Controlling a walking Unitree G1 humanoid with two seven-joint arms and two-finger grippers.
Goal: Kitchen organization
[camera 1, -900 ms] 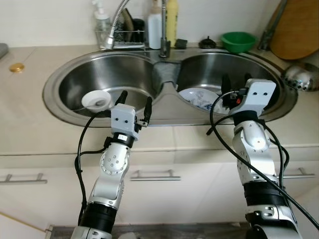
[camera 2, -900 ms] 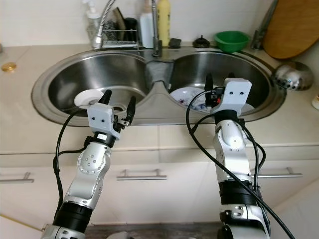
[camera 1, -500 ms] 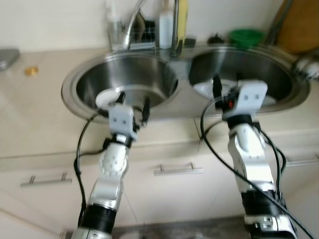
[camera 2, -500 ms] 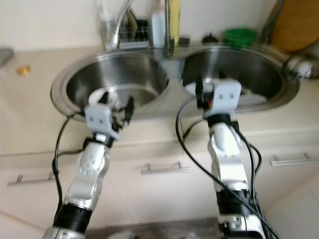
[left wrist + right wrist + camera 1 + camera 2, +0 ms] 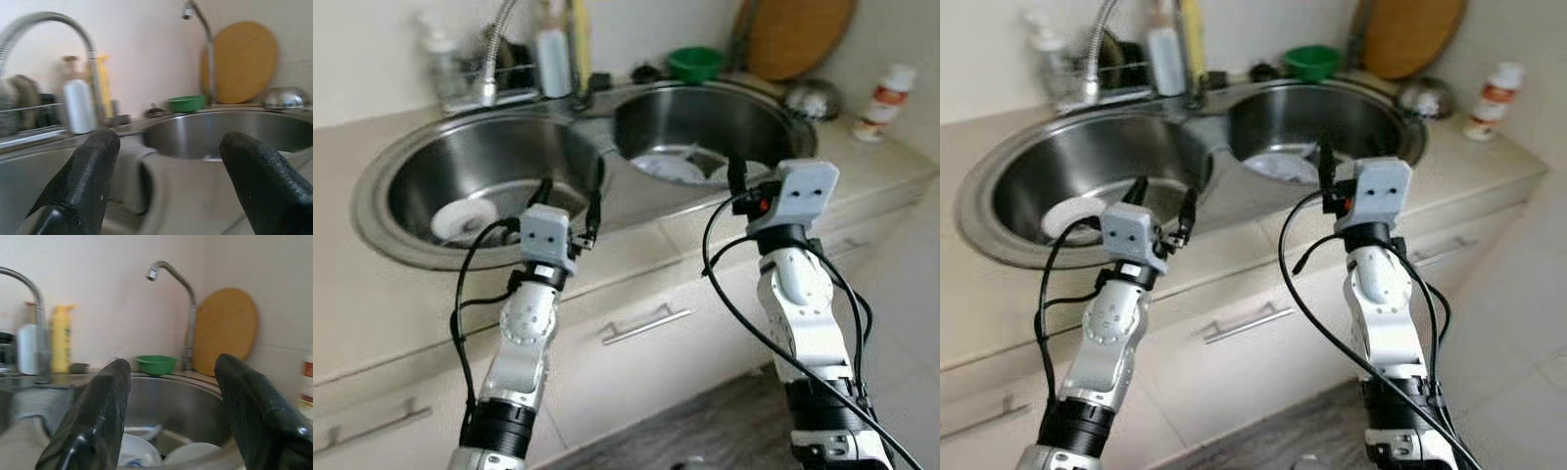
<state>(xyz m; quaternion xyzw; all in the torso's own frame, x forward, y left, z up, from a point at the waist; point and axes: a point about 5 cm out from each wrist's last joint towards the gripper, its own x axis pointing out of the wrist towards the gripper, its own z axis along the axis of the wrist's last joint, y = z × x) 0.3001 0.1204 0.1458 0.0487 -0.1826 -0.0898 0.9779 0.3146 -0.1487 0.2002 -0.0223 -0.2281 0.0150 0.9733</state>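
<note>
A double steel sink [image 5: 382, 166] is set in the beige counter. A white dish [image 5: 465, 217] lies in the left basin. Patterned plates [image 5: 671, 166] lie in the right basin [image 5: 168, 404]. My left gripper [image 5: 570, 201] hovers open over the sink's front rim, near the divider between the basins, with nothing between its fingers [image 5: 90, 171]. My right gripper [image 5: 754, 181] stands open and unloaded at the front rim of the right basin, its fingers [image 5: 105, 406] pointing toward the plates [image 5: 134, 453].
Behind the sink stand a spring faucet [image 5: 494, 44], a dish rack [image 5: 494, 73], soap bottles [image 5: 553, 49], a green bowl [image 5: 695, 62], a round wooden board [image 5: 798, 34] and a metal bowl [image 5: 813, 98]. A small bottle [image 5: 881, 88] stands at the far right. Cabinet handles [image 5: 641, 323] run below the counter.
The whole picture has swung and tilted, so the camera has moved; the sink now sits further left. Both arms hold the same pose with open fingers.
</note>
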